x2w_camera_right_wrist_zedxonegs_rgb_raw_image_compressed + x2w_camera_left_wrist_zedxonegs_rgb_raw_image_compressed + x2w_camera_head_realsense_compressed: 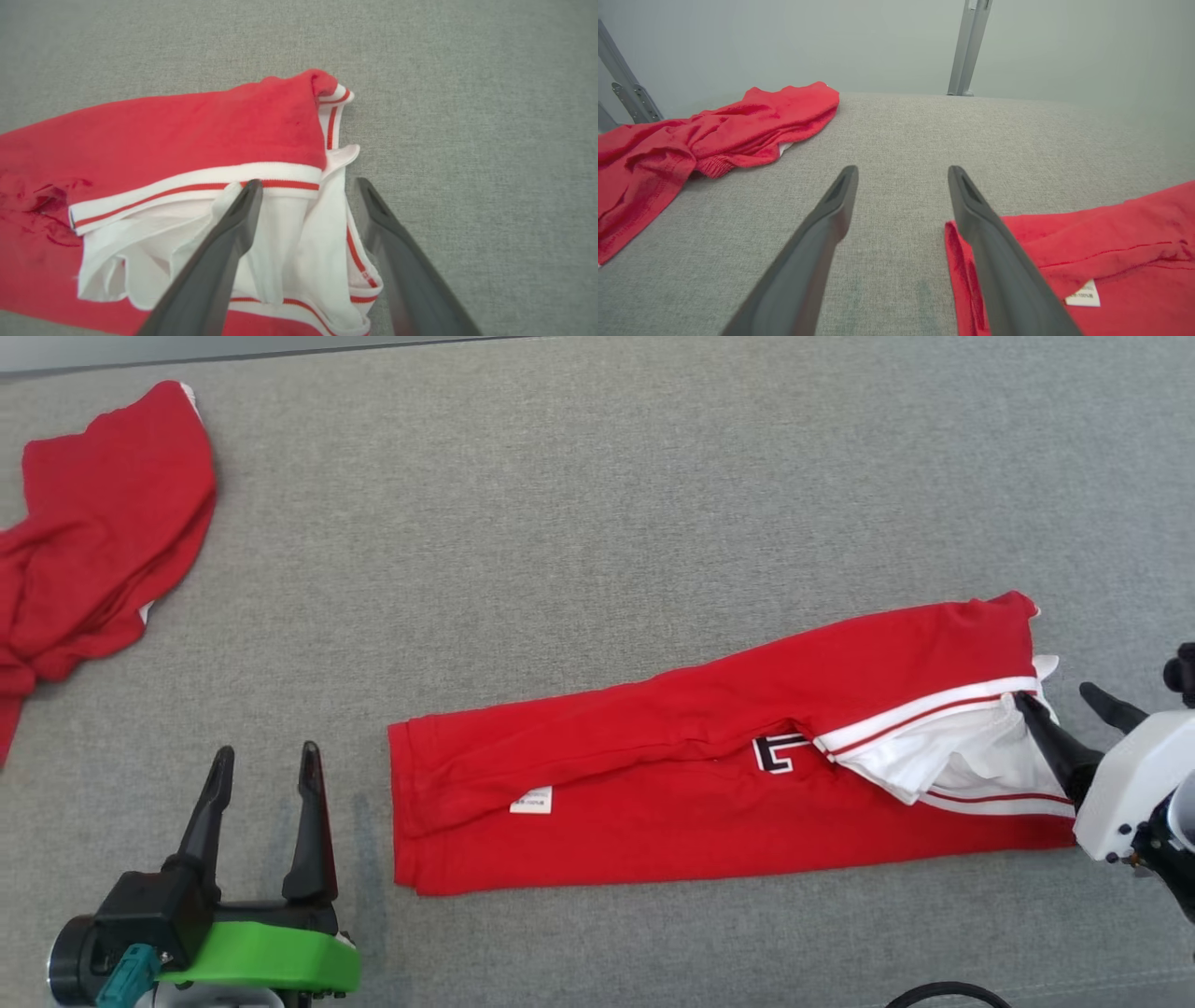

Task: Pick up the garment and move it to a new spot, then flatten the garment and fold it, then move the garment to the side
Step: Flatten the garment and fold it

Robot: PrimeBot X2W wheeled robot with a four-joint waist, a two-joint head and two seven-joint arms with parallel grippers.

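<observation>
A red garment [709, 775] with a white, red-striped collar [962, 747] lies folded into a long strip across the grey surface, collar end to the right. My right gripper [1057, 702] is open at that end, one finger over the white collar [289, 233] and the other over bare cloth surface beside it, nothing clamped. My left gripper [266, 761] stands open at the lower left, just left of the garment's hem edge [962, 261], holding nothing.
A second red garment [93, 560] lies crumpled at the far left of the grey surface [597, 504]. Metal frame posts [969, 46] rise beyond the surface's far edge in the left wrist view. A dark cable loop [948, 994] shows at the bottom right.
</observation>
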